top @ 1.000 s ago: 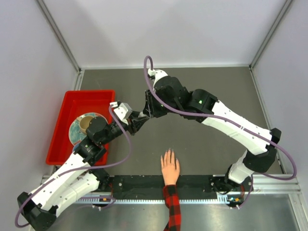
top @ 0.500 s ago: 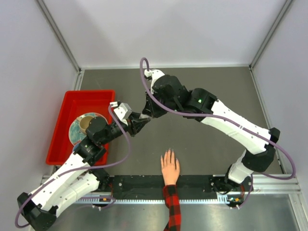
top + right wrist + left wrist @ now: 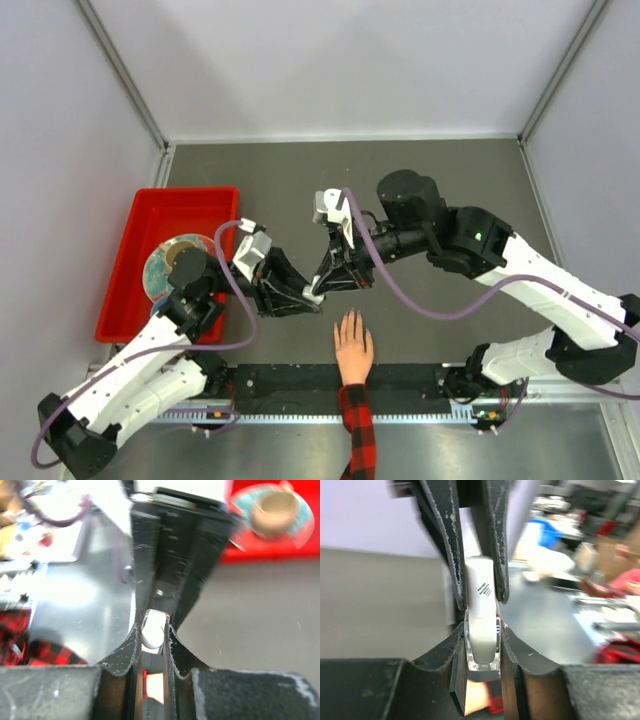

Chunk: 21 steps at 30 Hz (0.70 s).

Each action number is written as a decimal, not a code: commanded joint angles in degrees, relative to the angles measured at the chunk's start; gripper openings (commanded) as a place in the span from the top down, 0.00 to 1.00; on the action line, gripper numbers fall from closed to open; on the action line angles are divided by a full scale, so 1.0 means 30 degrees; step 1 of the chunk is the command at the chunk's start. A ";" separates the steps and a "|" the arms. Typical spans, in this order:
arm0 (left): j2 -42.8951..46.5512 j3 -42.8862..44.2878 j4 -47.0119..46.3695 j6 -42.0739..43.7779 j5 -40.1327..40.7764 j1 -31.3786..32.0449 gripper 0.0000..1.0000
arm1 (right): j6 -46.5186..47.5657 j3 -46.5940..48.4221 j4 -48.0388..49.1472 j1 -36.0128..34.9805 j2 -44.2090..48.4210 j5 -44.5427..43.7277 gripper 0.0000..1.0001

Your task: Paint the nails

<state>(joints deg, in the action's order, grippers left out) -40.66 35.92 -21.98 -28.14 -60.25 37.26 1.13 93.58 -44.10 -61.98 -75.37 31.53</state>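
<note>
A light-skinned hand point(image 3: 353, 350) with a red-and-black plaid sleeve lies flat at the table's near edge, fingers pointing away. Its nails point(image 3: 349, 317) look greyish. Just beyond the fingertips my two grippers meet tip to tip. My left gripper point(image 3: 306, 298) point(image 3: 482, 647) is shut on a small clear glass bottle point(image 3: 482, 645) of white polish. My right gripper point(image 3: 323, 287) point(image 3: 152, 635) comes from the opposite side, shut on the bottle's white cap point(image 3: 481, 587) point(image 3: 151, 630). Part of the hand shows blurred below both pairs of jaws.
A red tray point(image 3: 128, 285) sits at the left, holding a teal plate point(image 3: 160, 268) with a brown cup point(image 3: 182, 256). A black rail point(image 3: 290, 378) runs along the near edge under the wrist. Grey walls close in the table on three sides.
Both arms have swung toward the near edge, carrying the bottle from mid-table to just beyond the fingertips. The right gripper has closed onto the cap.
</note>
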 commanded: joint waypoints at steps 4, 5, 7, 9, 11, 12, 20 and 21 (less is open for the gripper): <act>0.0370 0.3694 0.2944 0.2777 -0.1546 0.0003 1.00 | 0.1327 0.0360 0.0049 -0.0230 -0.0862 0.1312 1.00; 0.0458 0.3903 0.4904 0.4413 -0.0552 0.0003 1.00 | 0.1063 0.0417 0.0195 -0.0230 -0.0833 0.0543 0.95; 0.0664 0.4371 0.6440 0.5654 0.2222 -0.0026 1.00 | -0.0223 0.0679 0.0546 -0.0230 -0.0832 -0.2547 0.67; 0.0664 0.4491 0.7728 0.6886 0.4049 0.0003 1.00 | -0.2267 0.0856 0.0607 -0.0259 -0.0978 -0.4728 0.58; 0.0635 0.4082 0.7794 0.7588 0.6862 0.0003 1.00 | -0.3912 0.1442 0.0256 -0.0259 -0.1125 -0.8153 0.53; 0.0722 0.3907 0.7707 0.7738 0.8117 0.0003 1.00 | -0.5979 0.1443 0.0284 -0.0231 -0.0980 -0.9442 0.50; 0.0283 0.2324 0.6892 0.8882 1.0854 -0.0026 1.00 | -1.1565 0.2026 0.0141 -0.0406 -0.1884 -1.3965 0.47; 0.0370 0.2207 0.6741 0.8853 1.0970 -0.0026 1.00 | -1.1683 0.2464 -0.0558 -0.0580 -0.2235 -1.4228 0.48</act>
<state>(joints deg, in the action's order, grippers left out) -40.16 43.86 1.74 -4.19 -31.55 36.97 -25.87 96.51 -43.66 -62.52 -78.59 -2.81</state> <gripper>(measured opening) 0.315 0.530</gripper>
